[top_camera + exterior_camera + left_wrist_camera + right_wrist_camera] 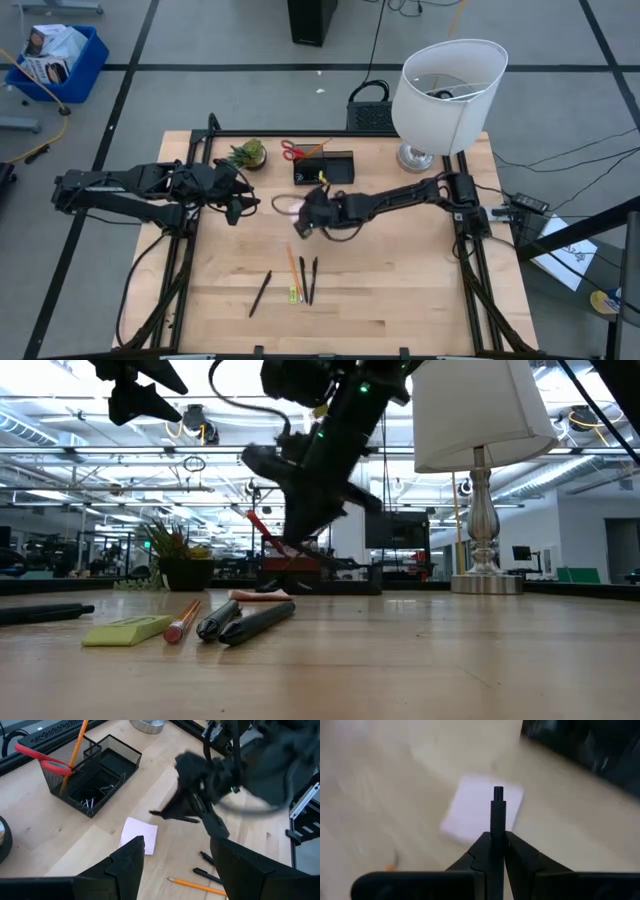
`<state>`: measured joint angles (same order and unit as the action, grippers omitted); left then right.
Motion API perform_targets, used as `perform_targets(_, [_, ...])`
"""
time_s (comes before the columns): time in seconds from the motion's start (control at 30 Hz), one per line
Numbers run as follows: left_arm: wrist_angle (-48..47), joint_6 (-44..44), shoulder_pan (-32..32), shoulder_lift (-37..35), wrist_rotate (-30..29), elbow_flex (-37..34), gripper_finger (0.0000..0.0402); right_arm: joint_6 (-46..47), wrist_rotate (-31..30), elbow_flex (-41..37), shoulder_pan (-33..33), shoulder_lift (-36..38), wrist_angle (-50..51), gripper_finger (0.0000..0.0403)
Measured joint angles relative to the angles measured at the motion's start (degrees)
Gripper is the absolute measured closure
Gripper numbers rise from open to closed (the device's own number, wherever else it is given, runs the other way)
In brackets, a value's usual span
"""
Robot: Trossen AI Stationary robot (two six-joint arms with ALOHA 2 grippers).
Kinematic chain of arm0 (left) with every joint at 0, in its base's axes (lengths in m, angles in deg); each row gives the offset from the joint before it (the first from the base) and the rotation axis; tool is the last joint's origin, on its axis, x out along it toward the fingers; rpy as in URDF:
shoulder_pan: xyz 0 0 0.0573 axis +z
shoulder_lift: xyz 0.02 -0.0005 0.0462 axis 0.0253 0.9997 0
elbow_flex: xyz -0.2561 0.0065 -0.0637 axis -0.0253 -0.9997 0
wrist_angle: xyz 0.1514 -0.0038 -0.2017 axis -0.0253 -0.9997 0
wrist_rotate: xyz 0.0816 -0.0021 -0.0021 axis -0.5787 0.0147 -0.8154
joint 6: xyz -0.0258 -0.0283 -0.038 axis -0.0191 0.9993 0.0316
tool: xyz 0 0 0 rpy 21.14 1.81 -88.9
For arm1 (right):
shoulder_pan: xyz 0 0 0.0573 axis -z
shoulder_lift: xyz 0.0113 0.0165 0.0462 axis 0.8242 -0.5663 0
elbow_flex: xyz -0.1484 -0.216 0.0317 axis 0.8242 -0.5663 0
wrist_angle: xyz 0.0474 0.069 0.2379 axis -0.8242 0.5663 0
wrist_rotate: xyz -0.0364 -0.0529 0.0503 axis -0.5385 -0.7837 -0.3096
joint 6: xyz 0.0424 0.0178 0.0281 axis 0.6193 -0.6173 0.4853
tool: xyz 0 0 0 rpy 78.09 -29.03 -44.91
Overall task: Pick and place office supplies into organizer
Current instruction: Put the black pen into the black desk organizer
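Observation:
My right gripper (495, 851) is shut on a black pen (497, 815) above the pink sticky-note pad (470, 812), near the table's middle (303, 225). The pad lies flat on the table (140, 836). The dark organizer (325, 167) stands toward the far edge; red-handled scissors (42, 760) and an orange pencil (75, 750) stick up out of its taller cup. Near the front edge lie black pens (260, 293), an orange pencil (292, 268) and a yellow-green piece (128, 630). My left gripper (177, 870) hangs open left of the pad (235, 205), holding nothing. My right gripper pinches the black pen between its two fingers. The pen lies along the fingers, and its end (498, 794) sticks out past the fingertips. It is lifted clear of the table, over the pink pad. The gripper body hides the rest of the pen.
A small potted plant (248, 154) stands left of the organizer. A big white-shaded lamp (445, 95) fills the far right corner. Bare wood shows right of the loose pens and along the near edge.

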<state>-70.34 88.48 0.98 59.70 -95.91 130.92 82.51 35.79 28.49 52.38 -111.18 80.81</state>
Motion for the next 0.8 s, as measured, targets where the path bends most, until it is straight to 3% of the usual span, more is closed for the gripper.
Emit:
perform_targets(0.43, [0.0,2.85,-0.03,-0.02,0.13,0.0,0.0169,-15.38,-8.03,0.05,11.46,0.96,-22.96,0.0369])
perform_targets(0.63, [-0.01,4.17,-0.11,-0.02,1.14,0.0,0.0169,-23.9,-8.42,0.07,16.31,0.94,-35.43,0.0369])
perform_targets(0.8, [-0.04,4.68,-0.11,-0.02,1.18,0.0,0.0169,-29.17,-10.38,0.07,19.08,1.51,-39.85,0.0369])
